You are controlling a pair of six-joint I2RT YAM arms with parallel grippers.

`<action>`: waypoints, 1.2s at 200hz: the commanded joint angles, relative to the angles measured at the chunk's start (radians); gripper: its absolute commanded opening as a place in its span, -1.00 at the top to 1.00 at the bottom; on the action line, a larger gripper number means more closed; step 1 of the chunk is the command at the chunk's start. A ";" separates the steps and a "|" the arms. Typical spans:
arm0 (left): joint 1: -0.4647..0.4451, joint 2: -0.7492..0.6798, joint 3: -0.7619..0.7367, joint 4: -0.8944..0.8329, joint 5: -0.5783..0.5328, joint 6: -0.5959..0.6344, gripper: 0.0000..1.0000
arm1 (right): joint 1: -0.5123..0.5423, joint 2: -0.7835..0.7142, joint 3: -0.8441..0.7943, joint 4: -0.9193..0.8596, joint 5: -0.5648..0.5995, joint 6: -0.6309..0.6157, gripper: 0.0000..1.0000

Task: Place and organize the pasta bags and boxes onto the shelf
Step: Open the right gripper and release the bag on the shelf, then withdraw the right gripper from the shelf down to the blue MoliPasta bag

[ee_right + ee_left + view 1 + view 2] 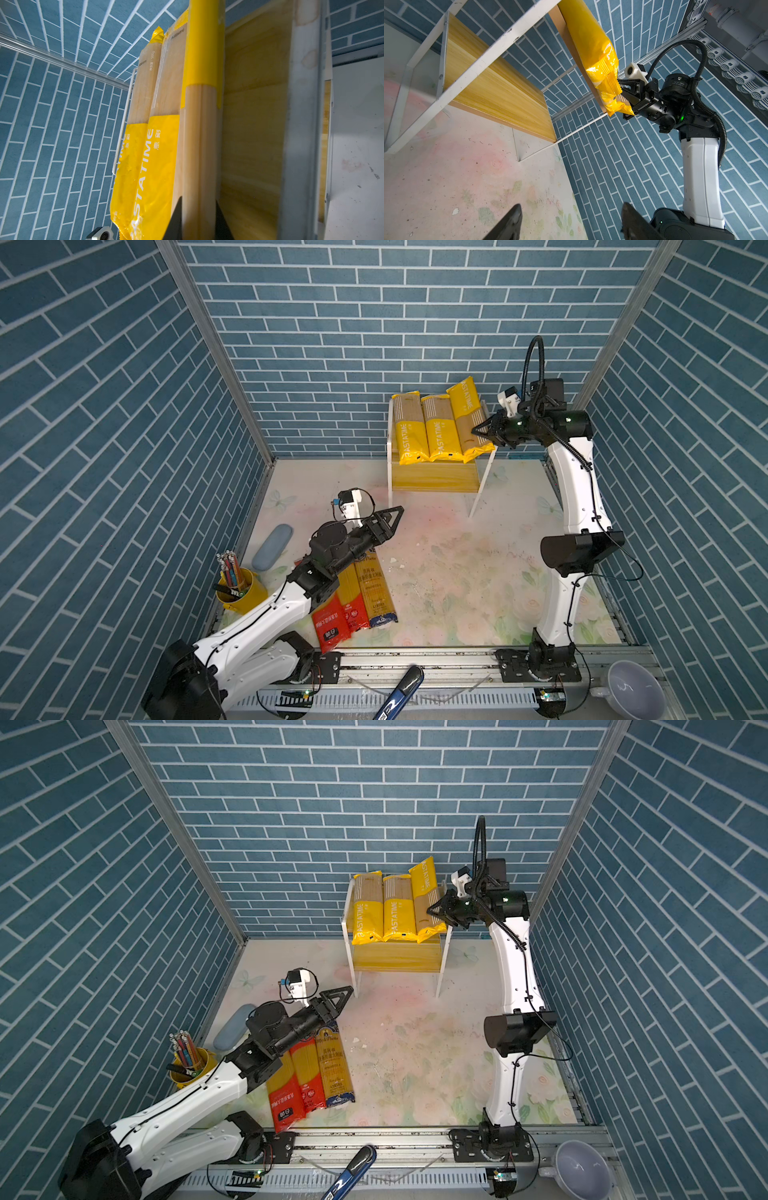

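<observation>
The shelf (432, 480) stands at the back of the table, and three yellow PASTATIME pasta packs lie on its top board. My right gripper (478, 432) is shut on the rightmost pack (466, 410), which sits tilted, its far end raised above the other two (411, 431). In the right wrist view both fingers pinch this pack (199, 124) beside the bare board (253, 124). My left gripper (397, 514) hangs open and empty above the table, near the far ends of two red-ended packs (332, 624) and a dark-blue-ended pack (377, 593) lying side by side.
A grey-blue oblong case (272, 546) and a yellow cup of pencils (241, 589) sit by the left wall. A pale bowl (633, 693) and a dark blue tool (401, 695) lie at the front rail. Brick-patterned walls close in three sides.
</observation>
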 commanded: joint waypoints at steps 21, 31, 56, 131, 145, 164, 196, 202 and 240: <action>-0.004 -0.027 -0.016 -0.029 -0.012 0.028 -0.52 | 0.007 -0.006 0.036 0.035 0.081 -0.087 0.43; -0.004 -0.025 -0.017 -0.024 -0.009 0.026 -0.52 | 0.006 -0.021 0.034 0.033 0.090 -0.089 0.37; -0.008 -0.029 -0.023 -0.021 -0.008 0.024 -0.52 | 0.011 -0.083 -0.018 0.082 0.065 -0.088 0.30; -0.009 -0.057 -0.048 -0.029 -0.027 0.026 -0.52 | 0.026 -0.161 -0.028 0.005 0.241 -0.119 0.10; -0.009 -0.056 -0.050 -0.026 -0.026 0.024 -0.52 | 0.029 -0.173 -0.032 -0.006 0.268 -0.124 0.10; -0.010 -0.056 -0.051 -0.030 -0.026 0.023 -0.52 | 0.032 -0.195 -0.049 -0.012 0.292 -0.127 0.10; -0.015 -0.050 -0.044 -0.041 -0.029 0.028 -0.52 | 0.043 -0.237 -0.117 -0.003 0.291 -0.137 0.12; -0.016 -0.047 -0.036 -0.062 -0.031 0.036 -0.52 | 0.053 -0.254 -0.143 0.003 0.292 -0.142 0.13; -0.117 -0.033 0.114 -0.419 -0.197 0.241 -0.51 | 0.175 -0.461 -0.455 0.150 0.358 -0.127 0.15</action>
